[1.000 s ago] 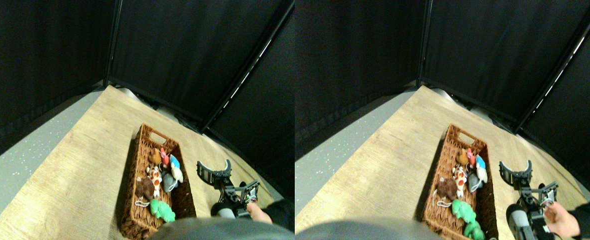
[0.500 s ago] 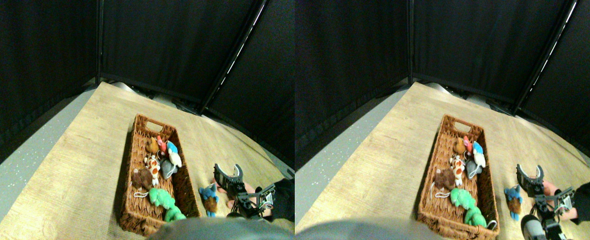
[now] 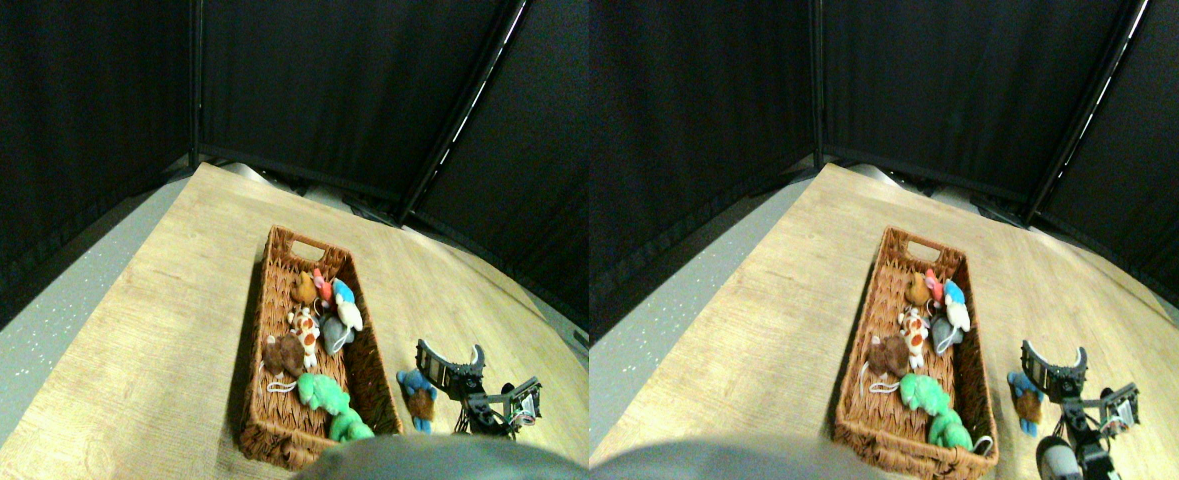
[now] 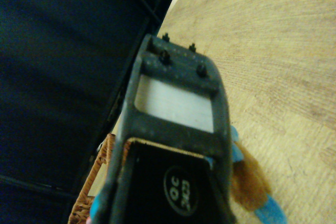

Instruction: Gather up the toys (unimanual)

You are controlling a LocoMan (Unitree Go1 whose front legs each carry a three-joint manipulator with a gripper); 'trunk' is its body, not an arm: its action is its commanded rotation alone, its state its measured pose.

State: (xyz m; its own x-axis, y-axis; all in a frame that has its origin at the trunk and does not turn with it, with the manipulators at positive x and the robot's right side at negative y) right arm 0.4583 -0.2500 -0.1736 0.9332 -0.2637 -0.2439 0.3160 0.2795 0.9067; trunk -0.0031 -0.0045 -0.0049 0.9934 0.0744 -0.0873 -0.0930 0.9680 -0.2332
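Hovering low over the wooden floor (image 3: 149, 330), I am keeping my right tool (image 3: 449, 358) just to the right of the long woven basket (image 3: 267, 400), its two curved jaws spreading apart in a wide open fork with nothing between them. A blue and brown plush toy (image 3: 415, 396) is lying on the floor right beside the tool, between it and the basket's right wall, and I cannot tell whether the jaw is touching it. In the wrist view the same toy (image 4: 252, 187) is peeking out from behind the dark jaw frame, its brown body and blue tips resting on the wood grain, with a corner of the basket (image 4: 97, 174) showing at the frame's other side. Inside the basket the other toys are sitting in a loose row along its middle: an orange toy (image 3: 303, 288) nearest the far handle end, a red toy (image 3: 324, 285) and a blue and white toy (image 3: 347, 305) just beside it, a spotted orange and white toy (image 3: 306, 325), a grey toy (image 3: 334, 335) against it, a brown toy (image 3: 286, 355) trailing a white string loop, and a green toy (image 3: 324, 393) at the near end. Black curtains (image 3: 349, 90) are hanging around the floor on the far sides.
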